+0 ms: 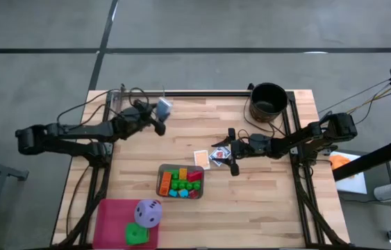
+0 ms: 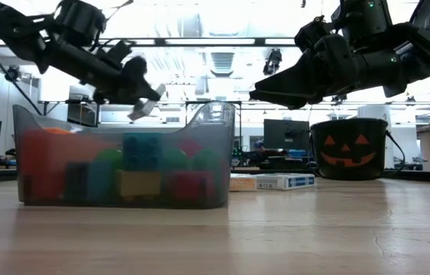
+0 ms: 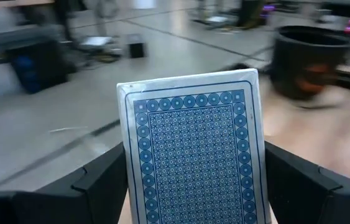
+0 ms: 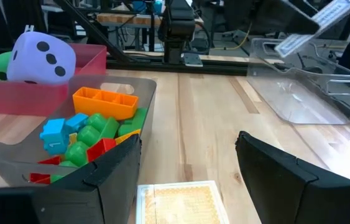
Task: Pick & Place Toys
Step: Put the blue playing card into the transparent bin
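My left gripper [image 1: 159, 117] hangs over the table's far left part, shut on a blue-backed card [image 3: 193, 155]. My right gripper [image 1: 231, 151] stands open above the middle right of the table, its fingers pointing left. An orange-backed card [image 4: 181, 199] lies flat on the wood below the gap, untouched, and another card [image 1: 219, 154] lies beside it. Green, orange, red and blue blocks [image 4: 94, 134] fill the grey tray [image 1: 162, 182]. A purple die [image 1: 148, 212] and a green die [image 1: 137, 234] sit in a pink tray [image 1: 108, 219]. My left gripper pinches the card by its two long edges [image 3: 132, 186], near its lower end, one finger [image 3: 100, 180] on each side. The fingers come roughly level from the table's left. The card stands upright in the hold, its blue back toward the wrist, lifted clear of the table [image 2: 144, 108].
A black bucket [image 1: 268, 101] with an orange pumpkin face stands at the far right corner. Flat card boxes [image 2: 272, 182] lie on the wood between tray and bucket. Black frame rails [image 1: 202, 93] run along the table's far and side edges. Bare wood lies between the arms.
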`<control>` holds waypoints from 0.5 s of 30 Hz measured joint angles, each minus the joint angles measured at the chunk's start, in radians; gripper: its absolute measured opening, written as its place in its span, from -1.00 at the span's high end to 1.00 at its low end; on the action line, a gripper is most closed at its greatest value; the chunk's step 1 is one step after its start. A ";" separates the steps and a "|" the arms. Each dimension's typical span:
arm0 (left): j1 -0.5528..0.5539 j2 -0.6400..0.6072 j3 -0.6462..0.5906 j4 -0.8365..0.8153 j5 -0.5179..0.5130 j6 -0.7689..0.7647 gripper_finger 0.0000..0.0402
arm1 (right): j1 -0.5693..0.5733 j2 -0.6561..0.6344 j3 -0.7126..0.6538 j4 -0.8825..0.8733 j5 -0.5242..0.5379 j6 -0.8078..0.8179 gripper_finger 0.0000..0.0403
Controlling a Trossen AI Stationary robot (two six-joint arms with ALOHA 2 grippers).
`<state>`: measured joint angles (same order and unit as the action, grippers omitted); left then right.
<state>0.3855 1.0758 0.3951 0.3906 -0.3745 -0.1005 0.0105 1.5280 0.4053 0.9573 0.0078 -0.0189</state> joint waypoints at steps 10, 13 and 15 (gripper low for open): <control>0.265 0.007 -0.055 -0.002 -0.016 -0.026 -0.52 | 0.000 0.000 0.000 0.000 0.000 0.000 -0.30; 0.324 0.028 -0.065 -0.003 0.017 -0.050 -0.52 | 0.000 0.000 0.000 0.000 0.000 0.000 -0.30; 0.351 0.047 -0.070 -0.003 0.035 -0.067 -0.52 | 0.000 0.000 0.000 0.000 0.000 0.000 -0.30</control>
<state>0.7363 1.1227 0.3248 0.3878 -0.3398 -0.1676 0.0105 1.5280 0.4053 0.9570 0.0078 -0.0187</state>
